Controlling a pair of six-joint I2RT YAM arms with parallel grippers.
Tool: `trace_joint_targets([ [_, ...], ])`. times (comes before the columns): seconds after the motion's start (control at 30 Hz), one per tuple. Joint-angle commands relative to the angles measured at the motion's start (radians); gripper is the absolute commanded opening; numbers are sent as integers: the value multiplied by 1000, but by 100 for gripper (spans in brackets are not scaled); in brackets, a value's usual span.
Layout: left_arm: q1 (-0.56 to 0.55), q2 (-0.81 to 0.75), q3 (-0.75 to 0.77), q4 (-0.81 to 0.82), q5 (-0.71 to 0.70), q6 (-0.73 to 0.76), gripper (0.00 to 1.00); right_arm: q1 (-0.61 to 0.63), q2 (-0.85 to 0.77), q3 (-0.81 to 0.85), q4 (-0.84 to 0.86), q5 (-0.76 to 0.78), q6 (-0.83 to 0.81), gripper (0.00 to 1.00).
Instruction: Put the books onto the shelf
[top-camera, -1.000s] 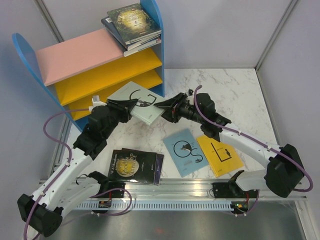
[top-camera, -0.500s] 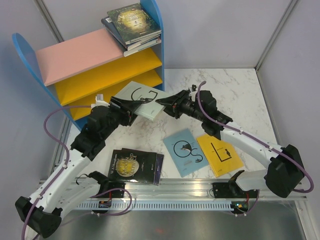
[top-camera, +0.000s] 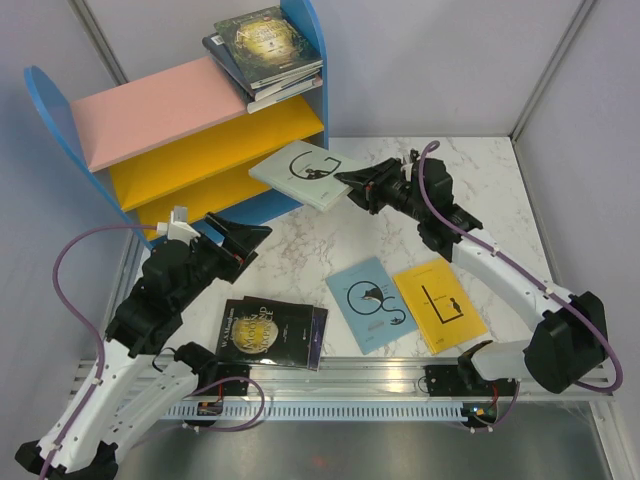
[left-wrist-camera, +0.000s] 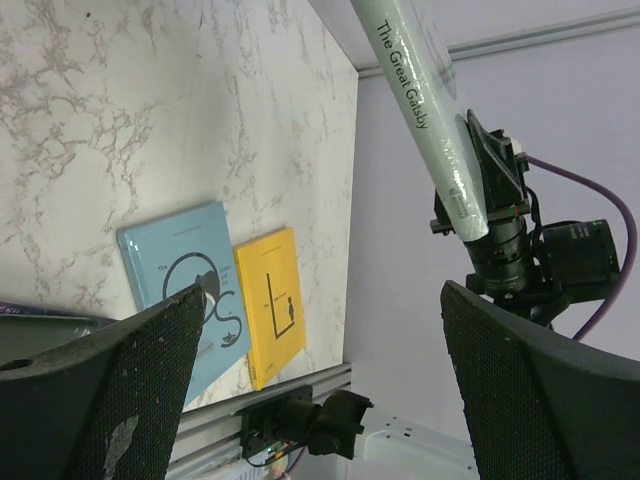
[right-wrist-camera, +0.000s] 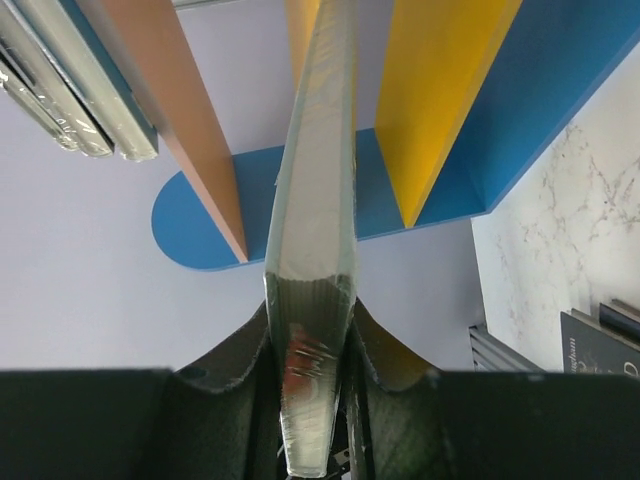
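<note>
Pale book (top-camera: 308, 173) corner inside right jaws

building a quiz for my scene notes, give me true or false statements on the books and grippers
The right gripper is shut on the pale green book, held off the table near the shelf. True.
The left gripper grips that book too. False: it is open, empty and apart from it.
The yellow book lies on the table beside the light blue book. True.
The shelf's pink top board is bare. False: a stack of books lies at its right end.
</note>
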Motion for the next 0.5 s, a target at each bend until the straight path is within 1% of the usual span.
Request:
trace_joint_targets([
  [0.0,-1,-31,42,-68,-52,81,100,-20,21,152,178,-65,12,0],
  [0.2,-1,-68,45,-103,-72,92,100,-52,110,274,178,-94,18,0],
  [0.3,-1,-76,70,-122,-76,113,100,-68,167,320,195,-115,35,0],
  [0.37,-1,-78,84,-136,-84,124,100,-72,176,347,197,-145,54,0],
  [0.4,-1,-79,97,-152,-84,128,100,-78,177,384,180,-157,49,0],
  [0.47,-1,-82,107,-171,-88,139,100,-86,162,421,70,-187,-7,0],
])
